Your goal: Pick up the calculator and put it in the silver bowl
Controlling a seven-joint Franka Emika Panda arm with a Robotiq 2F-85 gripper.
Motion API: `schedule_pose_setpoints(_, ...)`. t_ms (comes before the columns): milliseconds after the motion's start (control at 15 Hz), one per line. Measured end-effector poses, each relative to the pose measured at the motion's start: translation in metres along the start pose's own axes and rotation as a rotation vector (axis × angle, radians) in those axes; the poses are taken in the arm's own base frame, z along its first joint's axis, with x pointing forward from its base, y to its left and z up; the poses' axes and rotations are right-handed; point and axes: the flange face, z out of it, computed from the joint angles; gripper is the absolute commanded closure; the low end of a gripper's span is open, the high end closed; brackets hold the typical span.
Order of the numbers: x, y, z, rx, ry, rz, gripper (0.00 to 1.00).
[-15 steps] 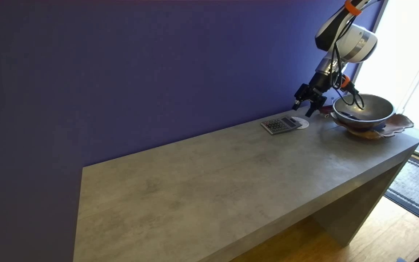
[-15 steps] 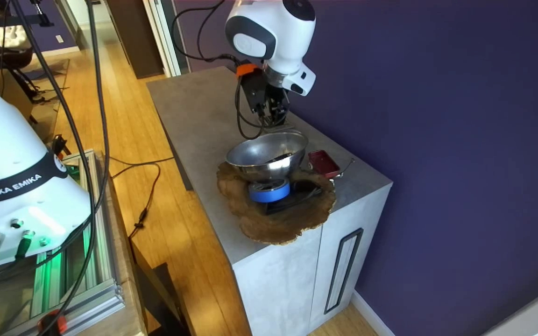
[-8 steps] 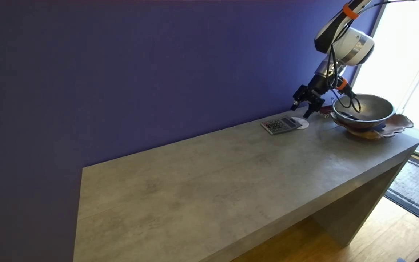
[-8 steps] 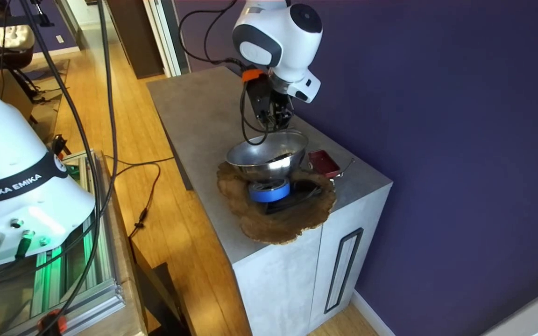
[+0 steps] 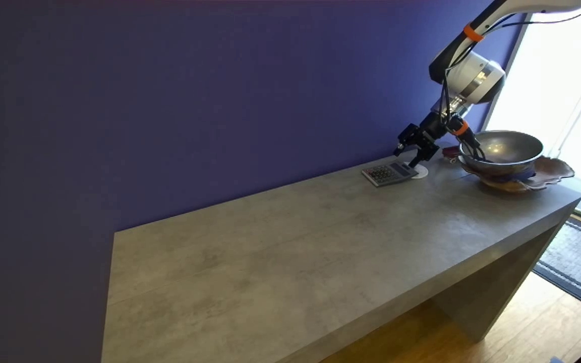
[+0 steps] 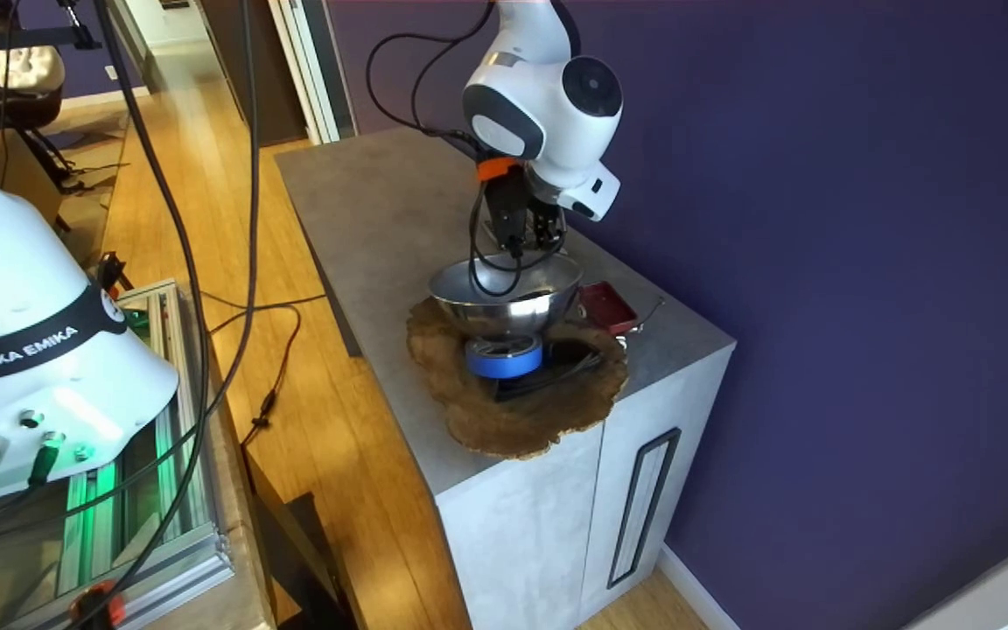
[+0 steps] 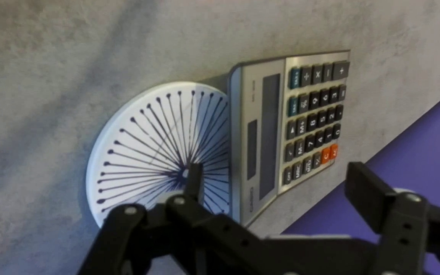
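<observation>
The calculator (image 5: 389, 173) lies flat on the grey table near the wall, with its display end overlapping a white disc. It shows large in the wrist view (image 7: 269, 133); in an exterior view the arm hides it. My gripper (image 5: 405, 157) is open and empty, just above the calculator's display end and the disc. In the wrist view the jaws (image 7: 280, 189) stand wide apart, one finger (image 7: 195, 179) over the disc, the other finger (image 7: 369, 194) beyond the calculator toward the wall. The silver bowl (image 6: 504, 319) is beside the gripper, with a dark object in it.
The white disc (image 7: 139, 152) has black radiating lines. The bowl stands above a brown wooden dish (image 6: 513, 429) with a blue ring (image 6: 504, 360). A small red tray (image 6: 606, 308) is beside it. The wrist cables (image 6: 504, 289) hang at the bowl. The purple wall is close.
My gripper has moved down and closer to the calculator, staying open. The arm's cables have dropped into the bowl's outline, and the bowl has shifted slightly. The calculator has not moved.
</observation>
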Motion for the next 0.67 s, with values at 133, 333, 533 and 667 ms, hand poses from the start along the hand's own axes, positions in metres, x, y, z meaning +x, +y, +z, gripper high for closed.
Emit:
schedule_pose_setpoints(133,-0.001,0.000,0.007,0.011,-0.029,0.002,0.52)
schedule_pose_setpoints(333,-0.003,0.000,0.015,0.023,-0.095,0.009,0.72)
schedule_pose_setpoints(533,-0.003,0.000,0.018,0.037,-0.145,0.017,0.93)
schedule_pose_setpoints(667,-0.002,0.000,0.019,0.065,-0.172,0.021,0.99)
